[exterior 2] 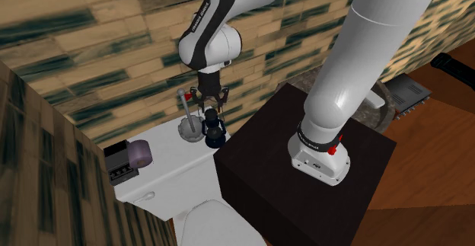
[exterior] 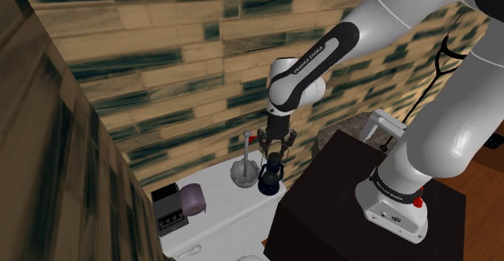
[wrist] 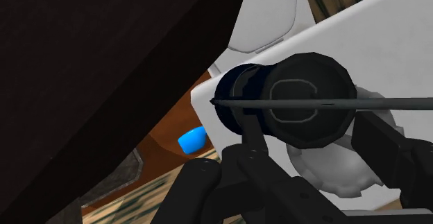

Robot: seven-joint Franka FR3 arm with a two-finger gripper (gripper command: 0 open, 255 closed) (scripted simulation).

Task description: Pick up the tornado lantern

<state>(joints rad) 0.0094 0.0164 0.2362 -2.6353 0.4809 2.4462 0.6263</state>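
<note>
White surface, gripper spread astride dark lantern, contact hard to judge

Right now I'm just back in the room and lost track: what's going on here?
The white Franka arm is reaching down from its dark stand. Its hand is right over the dark lantern. The lantern appears to stand on the white surface, beside a grey brush stand. It does not look lifted yet.
</note>
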